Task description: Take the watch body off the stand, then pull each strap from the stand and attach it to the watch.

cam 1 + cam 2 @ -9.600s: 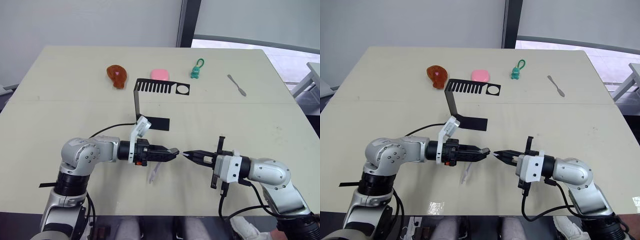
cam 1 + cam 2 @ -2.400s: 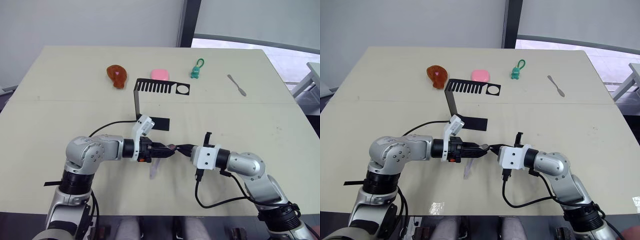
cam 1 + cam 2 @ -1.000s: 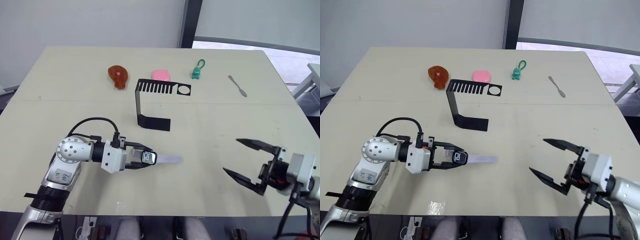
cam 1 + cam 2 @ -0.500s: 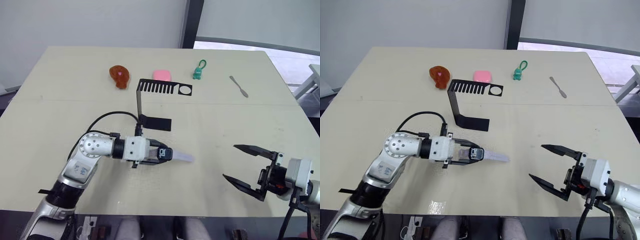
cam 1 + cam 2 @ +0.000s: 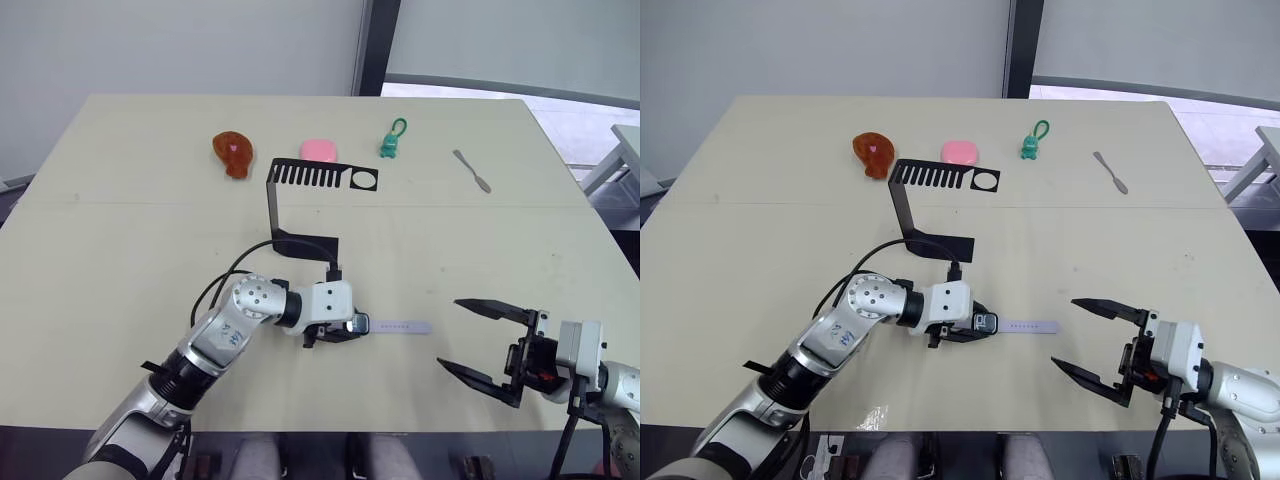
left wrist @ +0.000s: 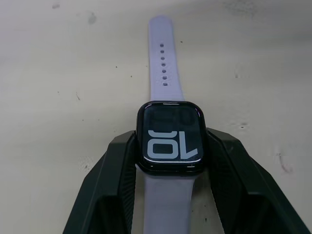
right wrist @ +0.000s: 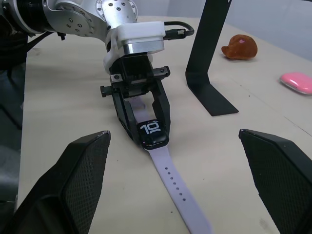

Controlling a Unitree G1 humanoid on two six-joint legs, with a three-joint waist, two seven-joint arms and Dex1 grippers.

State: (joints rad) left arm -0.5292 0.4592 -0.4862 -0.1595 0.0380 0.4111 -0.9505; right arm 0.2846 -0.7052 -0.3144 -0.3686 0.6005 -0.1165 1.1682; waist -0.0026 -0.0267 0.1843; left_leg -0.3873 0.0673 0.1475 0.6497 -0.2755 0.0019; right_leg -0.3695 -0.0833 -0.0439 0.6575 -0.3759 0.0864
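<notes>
My left gripper [image 5: 350,326] is shut on the watch body [image 5: 356,324], a small black case with pale digits, low over the table in front of the stand [image 5: 291,205]. The left wrist view shows the watch body [image 6: 169,138] between both black fingers [image 6: 109,185]. A pale-lavender strap with holes [image 6: 164,73] runs out from it along the table; a second strap [image 6: 165,200] lies back between the fingers. My right gripper [image 5: 480,343] stands wide open and apart, off the strap's [image 5: 402,326] free end. The black stand's comb-slotted top is bare.
Along the far side of the table [image 5: 120,230] lie a brown piece [image 5: 233,153], a pink piece [image 5: 319,150], a green keychain figure [image 5: 392,140] and a grey spatula [image 5: 472,170]. The table's front edge runs close under both arms.
My left arm has carried the watch to the right, toward the table's middle, and the holed strap now lies flat. The right gripper has opened wide and moved to the right.
</notes>
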